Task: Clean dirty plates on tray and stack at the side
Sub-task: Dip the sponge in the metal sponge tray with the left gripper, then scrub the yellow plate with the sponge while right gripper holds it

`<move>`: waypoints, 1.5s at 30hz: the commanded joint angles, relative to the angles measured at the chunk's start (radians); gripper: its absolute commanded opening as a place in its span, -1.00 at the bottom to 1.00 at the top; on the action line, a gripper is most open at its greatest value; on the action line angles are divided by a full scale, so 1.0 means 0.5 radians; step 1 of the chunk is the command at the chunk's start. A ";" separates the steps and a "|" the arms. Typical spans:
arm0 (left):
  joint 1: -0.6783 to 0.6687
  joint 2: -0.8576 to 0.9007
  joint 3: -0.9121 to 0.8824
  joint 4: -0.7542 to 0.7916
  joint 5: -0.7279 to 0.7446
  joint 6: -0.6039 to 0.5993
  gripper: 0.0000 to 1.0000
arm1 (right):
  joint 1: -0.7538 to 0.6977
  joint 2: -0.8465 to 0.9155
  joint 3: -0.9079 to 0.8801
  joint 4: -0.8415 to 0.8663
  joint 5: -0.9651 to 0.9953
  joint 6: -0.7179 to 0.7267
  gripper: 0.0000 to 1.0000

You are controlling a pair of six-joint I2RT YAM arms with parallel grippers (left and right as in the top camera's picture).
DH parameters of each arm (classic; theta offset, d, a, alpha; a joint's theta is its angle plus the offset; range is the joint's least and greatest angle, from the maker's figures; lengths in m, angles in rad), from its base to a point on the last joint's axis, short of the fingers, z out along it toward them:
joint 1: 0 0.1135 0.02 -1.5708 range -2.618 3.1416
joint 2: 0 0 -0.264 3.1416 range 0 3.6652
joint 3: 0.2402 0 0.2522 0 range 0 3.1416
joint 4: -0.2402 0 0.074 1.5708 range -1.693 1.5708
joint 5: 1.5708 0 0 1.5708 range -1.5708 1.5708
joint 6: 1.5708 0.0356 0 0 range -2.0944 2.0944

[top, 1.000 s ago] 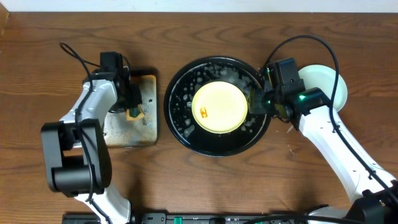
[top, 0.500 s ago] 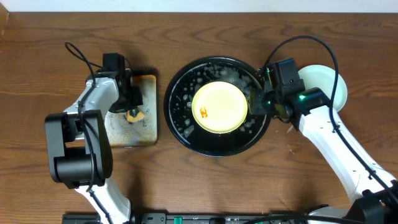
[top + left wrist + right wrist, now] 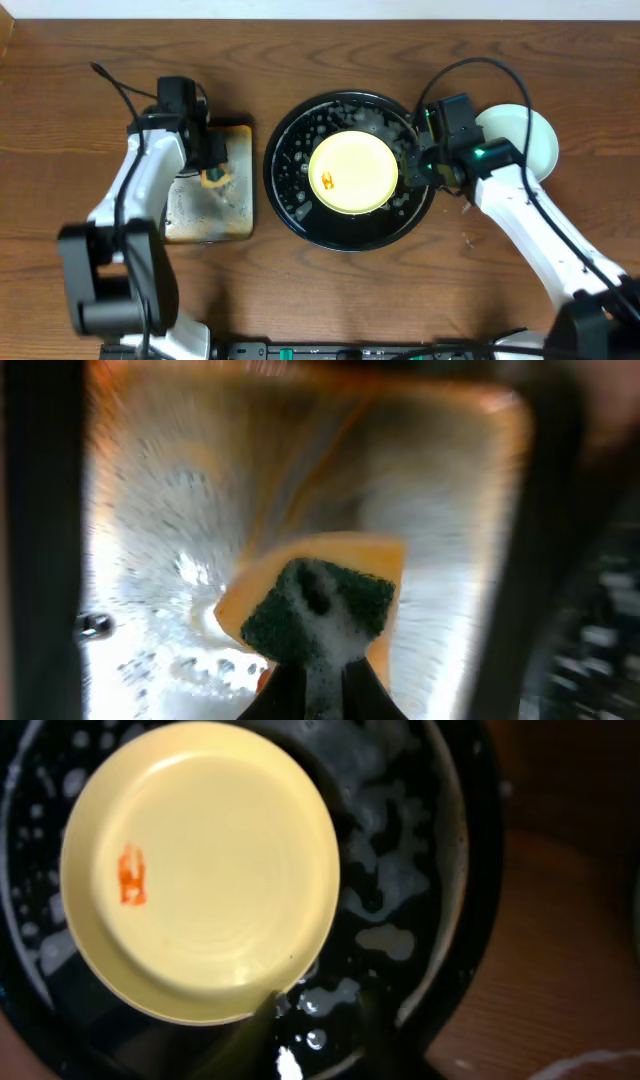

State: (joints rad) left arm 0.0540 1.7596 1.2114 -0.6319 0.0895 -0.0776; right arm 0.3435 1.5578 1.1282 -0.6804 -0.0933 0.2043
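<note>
1. The left jaws are closed narrow on a sponge [image 3: 318, 605], pinching its near edge. Its green scouring face is foamy. Directly beneath them lies the rusty metal tray [image 3: 200, 215], wet with suds.
2. The right jaws stand part open, low over the black tray [image 3: 470, 870], with nothing clamped between them.
3. The yellow plate [image 3: 200, 870] lies flat just ahead of the right jaws. Its rim is at one finger, but I cannot tell whether it touches.
4. The plate's orange smear [image 3: 133, 875] sits on the side far from the right jaws and looks unwiped.
5. Behind the right jaws, outside the tray, a pale blue-green plate [image 3: 525, 135] rests on the tabletop [image 3: 330, 290]. I cannot tell whether it is one plate or a stack.
6. The step in hand looks like readying to scrub the yellow plate, with the sponge soaped and the rim about to be braced.
7. The next move calls for carrying the sponge from under the left jaws' present spot across to the smear. Meanwhile the right jaws should steady the rim, since the plate could slide on the soapy tray.
</note>
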 commanded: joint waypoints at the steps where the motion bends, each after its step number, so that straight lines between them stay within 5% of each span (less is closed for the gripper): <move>1: -0.096 -0.174 0.023 -0.041 -0.022 0.011 -0.85 | -0.017 0.179 0.005 0.074 -0.011 -0.036 -0.83; 6: -0.301 -0.256 0.023 -0.074 0.050 -0.014 -0.85 | -0.017 0.393 0.005 0.273 -0.117 -0.037 -0.97; 24: -0.768 -0.198 0.005 0.236 0.429 -0.573 -0.85 | -0.017 0.733 0.005 0.531 -0.173 0.017 -0.98; 45: -1.102 0.404 0.002 0.619 0.582 -0.834 -0.85 | -0.017 0.734 0.005 0.500 -0.121 0.017 -0.98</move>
State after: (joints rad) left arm -0.4759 1.9217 1.2114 -0.3325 0.3420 -0.4671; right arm 0.3435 1.9114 1.1282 -0.4232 -0.1753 0.2012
